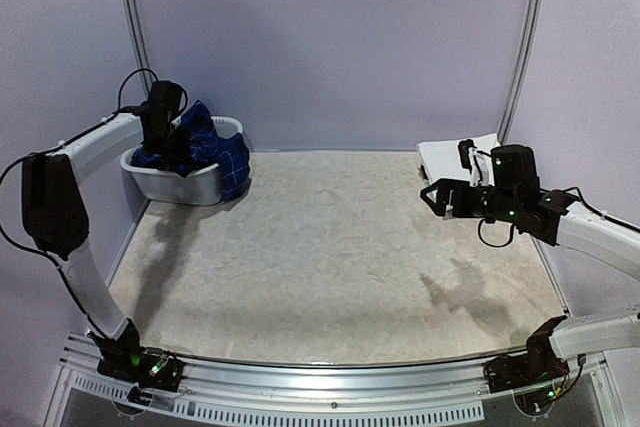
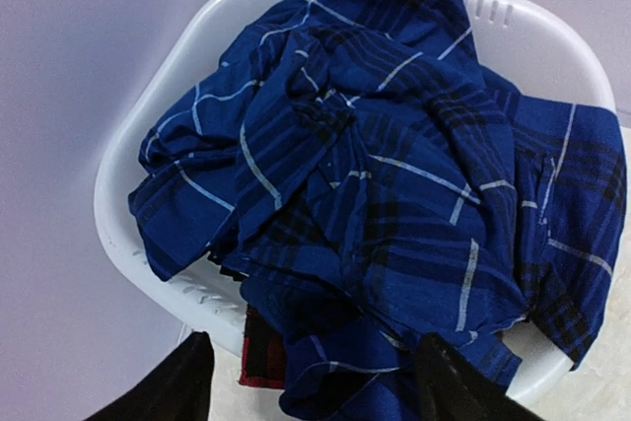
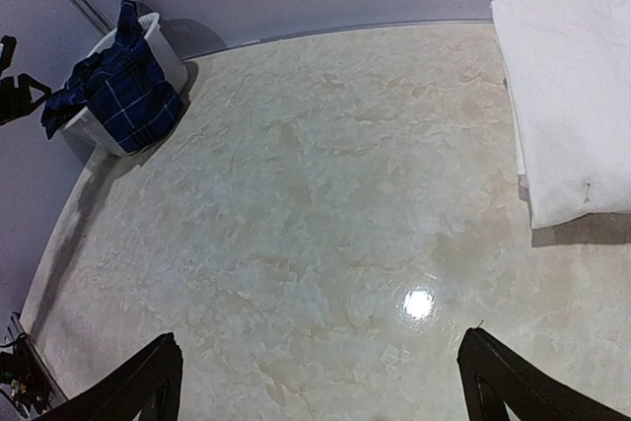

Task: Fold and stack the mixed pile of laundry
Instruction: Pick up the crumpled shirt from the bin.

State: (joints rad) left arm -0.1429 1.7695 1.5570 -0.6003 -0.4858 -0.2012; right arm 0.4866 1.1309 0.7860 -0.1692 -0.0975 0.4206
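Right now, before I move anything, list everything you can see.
shirt: one, navy with thin white plaid lines, heaped in the basket, spilling over its rim
red cloth: one bit, red, under the shirt at the basket's edge
basket: one, white, table's far left corner
folded cloth: one, white, table's far right
table: one, beige marbled
left hand: black, open above the shirt
right hand: black, open over bare table

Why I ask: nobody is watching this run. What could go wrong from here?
1. The bunched navy plaid shirt drapes over the rim of the oval white plastic basket. A pull by the open left end effector above it may drag or tip the basket.
2. A red cloth piece lies under the shirt and might come out tangled with it.
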